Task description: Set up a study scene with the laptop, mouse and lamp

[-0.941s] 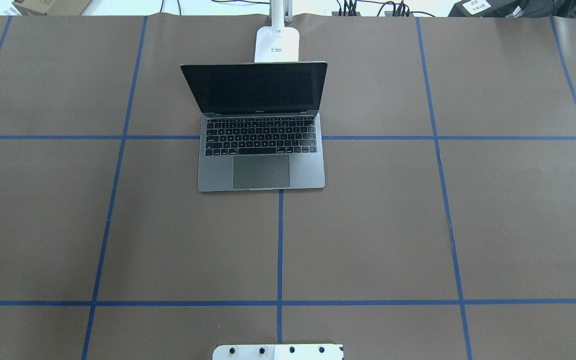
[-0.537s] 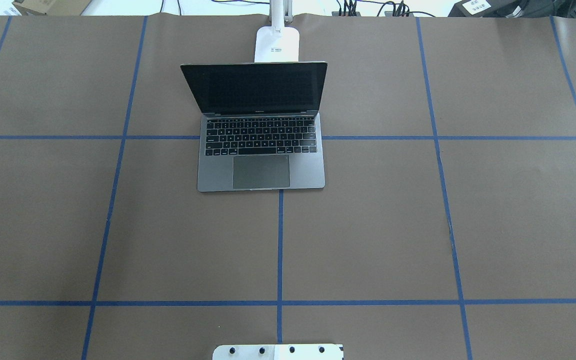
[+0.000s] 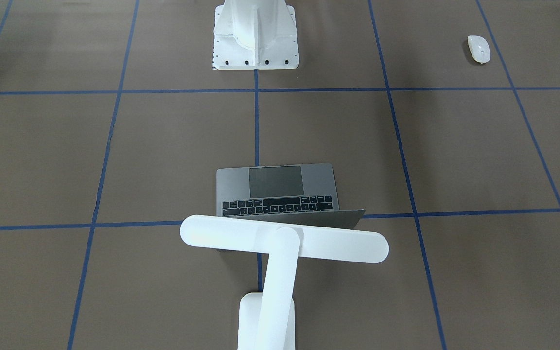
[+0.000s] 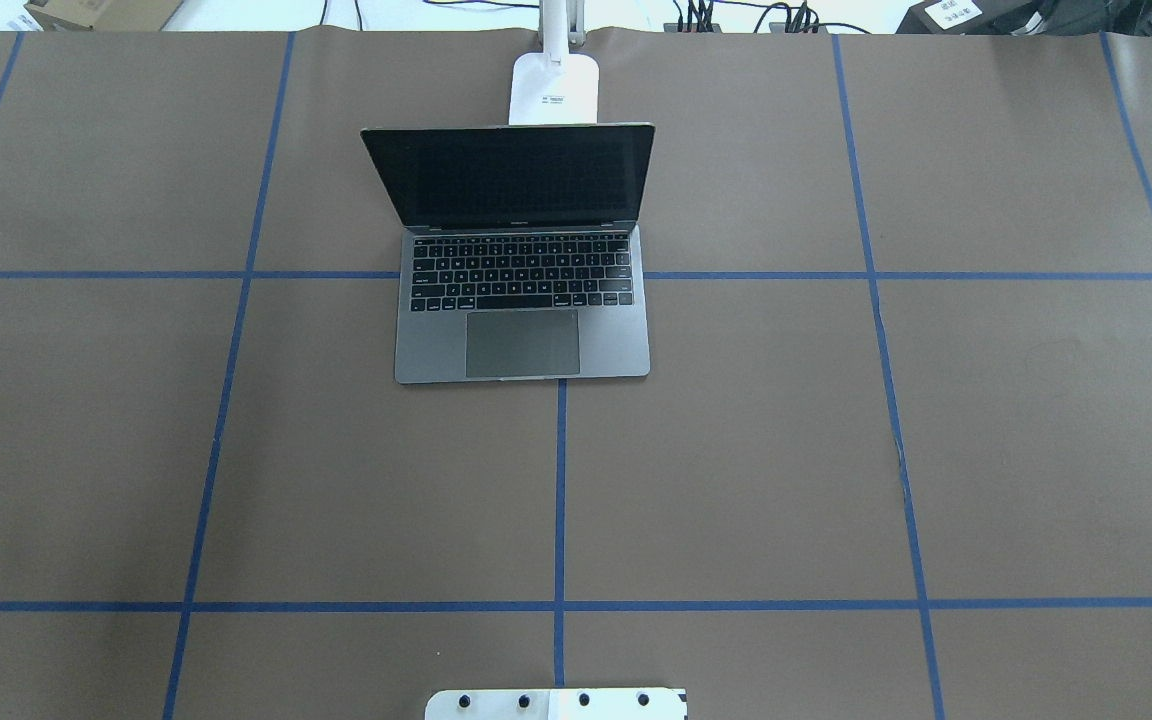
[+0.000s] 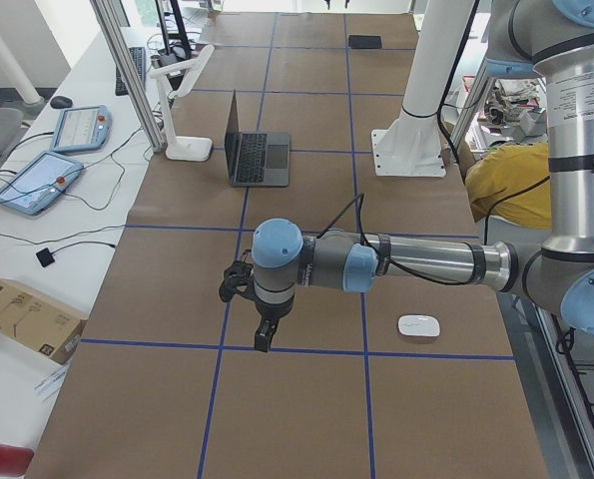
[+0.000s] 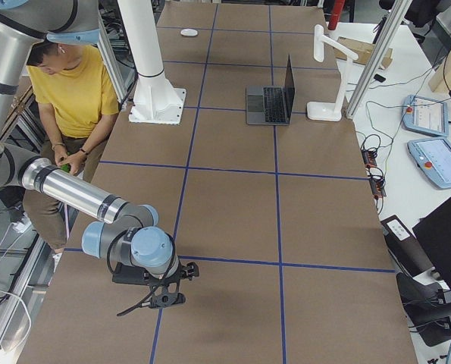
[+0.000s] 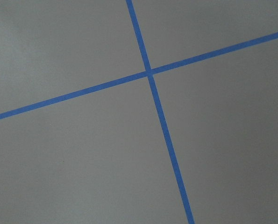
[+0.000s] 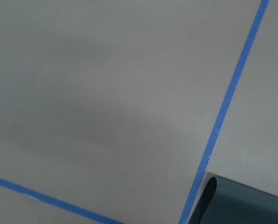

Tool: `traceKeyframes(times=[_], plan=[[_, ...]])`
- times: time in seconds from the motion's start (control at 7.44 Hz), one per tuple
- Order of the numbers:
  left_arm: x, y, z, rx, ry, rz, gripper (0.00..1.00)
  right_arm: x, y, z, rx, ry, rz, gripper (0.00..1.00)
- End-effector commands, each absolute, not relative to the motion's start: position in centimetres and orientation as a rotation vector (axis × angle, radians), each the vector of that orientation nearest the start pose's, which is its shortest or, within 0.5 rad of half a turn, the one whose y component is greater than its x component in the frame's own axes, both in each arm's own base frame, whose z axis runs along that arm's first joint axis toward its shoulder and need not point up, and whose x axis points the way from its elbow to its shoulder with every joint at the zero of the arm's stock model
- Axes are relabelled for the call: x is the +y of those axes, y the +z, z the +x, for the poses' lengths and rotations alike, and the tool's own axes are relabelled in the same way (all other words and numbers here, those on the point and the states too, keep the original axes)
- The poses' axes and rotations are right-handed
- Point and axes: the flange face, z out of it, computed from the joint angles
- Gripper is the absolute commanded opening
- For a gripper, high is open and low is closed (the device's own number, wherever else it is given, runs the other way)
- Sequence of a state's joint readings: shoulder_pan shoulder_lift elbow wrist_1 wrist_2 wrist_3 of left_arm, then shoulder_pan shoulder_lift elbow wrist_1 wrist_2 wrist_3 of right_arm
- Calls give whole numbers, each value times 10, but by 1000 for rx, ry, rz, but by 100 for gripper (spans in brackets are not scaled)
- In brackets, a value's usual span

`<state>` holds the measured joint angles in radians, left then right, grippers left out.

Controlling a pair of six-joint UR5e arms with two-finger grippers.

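Grey laptop open, lamp behind; left tool, right tool: open or closed, cannot tell.

We look down on the brown table covering, which fills the whole view. Two strips of blue tape lie flat on it. One strip climbs from the left edge to the right edge. The other strip runs from the top edge to the bottom edge, slanting rightward as it descends. They meet at a crossing just above the middle, at roughly a right angle.
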<state>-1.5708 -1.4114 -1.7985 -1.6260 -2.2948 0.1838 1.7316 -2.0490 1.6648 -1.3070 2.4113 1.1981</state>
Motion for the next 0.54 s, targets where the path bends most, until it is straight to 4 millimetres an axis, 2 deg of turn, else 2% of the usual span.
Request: traceKeyframes(times=[0.0,0.27,0.4], plan=[[-431,618,-68,708,220,182,100,-237,765,110,-897,1389,-637,100],[-426,624,-67,711,218,170,100,-246,762,100,-801,1327,-600,100],[-425,625,-67,711,217,167,100,-249,744,99,-757,1322,-568,100]])
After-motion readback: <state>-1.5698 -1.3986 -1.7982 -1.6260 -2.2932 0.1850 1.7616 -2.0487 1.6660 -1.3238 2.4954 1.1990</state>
